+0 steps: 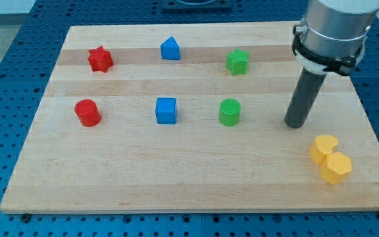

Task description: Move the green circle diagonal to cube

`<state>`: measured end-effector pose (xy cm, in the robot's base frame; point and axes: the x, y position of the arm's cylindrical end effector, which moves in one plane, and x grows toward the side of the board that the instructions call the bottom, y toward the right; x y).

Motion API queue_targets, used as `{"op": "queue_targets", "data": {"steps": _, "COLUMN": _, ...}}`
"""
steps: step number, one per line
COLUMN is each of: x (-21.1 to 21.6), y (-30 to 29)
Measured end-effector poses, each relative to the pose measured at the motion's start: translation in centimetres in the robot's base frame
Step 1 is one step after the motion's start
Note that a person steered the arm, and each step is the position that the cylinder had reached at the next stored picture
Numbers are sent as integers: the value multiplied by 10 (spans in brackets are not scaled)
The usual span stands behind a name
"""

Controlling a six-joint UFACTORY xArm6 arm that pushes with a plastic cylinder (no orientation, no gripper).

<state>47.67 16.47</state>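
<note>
The green circle (229,112) stands near the middle of the wooden board (176,178). The blue cube (166,110) sits to its left, in the same row, about a hand's width away. My tip (295,124) rests on the board to the right of the green circle, apart from it, with a clear gap between them. The dark rod rises from the tip up to the grey arm at the view's top right.
A red circle (87,112) is at the left and a red star (100,59) above it. A blue pointed block (170,49) and a green star (237,62) sit in the top row. A yellow heart (323,148) and a yellow hexagon (337,168) lie at bottom right.
</note>
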Motion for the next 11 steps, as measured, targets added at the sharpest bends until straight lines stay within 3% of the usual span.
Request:
{"op": "queue_targets", "data": {"steps": 2, "x": -7, "y": -2}}
{"op": "queue_targets", "data": {"steps": 3, "x": -47, "y": -22}}
{"op": "queue_targets", "data": {"steps": 7, "x": -44, "y": -93}}
{"op": "queue_targets", "data": {"steps": 11, "x": -2, "y": -148}}
